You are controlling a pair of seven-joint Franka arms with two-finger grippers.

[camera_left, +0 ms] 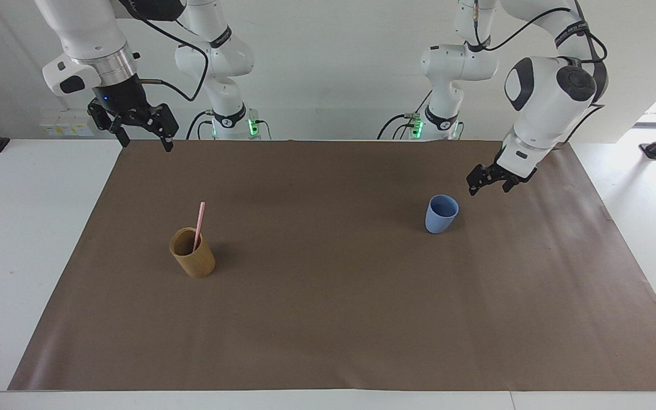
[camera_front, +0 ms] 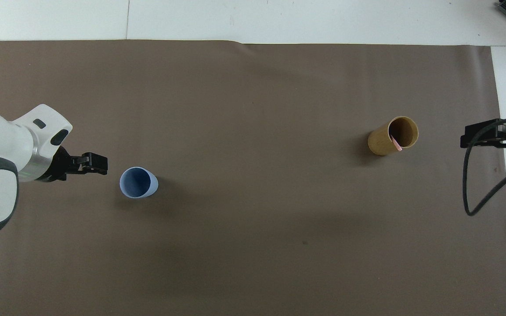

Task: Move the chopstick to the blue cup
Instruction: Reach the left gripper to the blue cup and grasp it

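One pale pink chopstick (camera_left: 199, 223) stands leaning in the tan-brown cup (camera_left: 193, 261) toward the right arm's end of the table; in the overhead view only its top (camera_front: 396, 143) shows at the tan cup's (camera_front: 378, 141) rim. The light blue cup (camera_left: 441, 215) stands upright and empty toward the left arm's end, also seen from overhead (camera_front: 138, 182). My left gripper (camera_left: 486, 189) is open, well above the mat and still short of the blue cup, not touching it (camera_front: 100, 159). My right gripper (camera_left: 147, 141) is open and waits high over the mat's edge (camera_front: 464, 139).
A brown mat (camera_left: 328, 319) covers most of the white table (camera_left: 20, 239). A black cable (camera_front: 477, 193) hangs from the right arm near the mat's edge.
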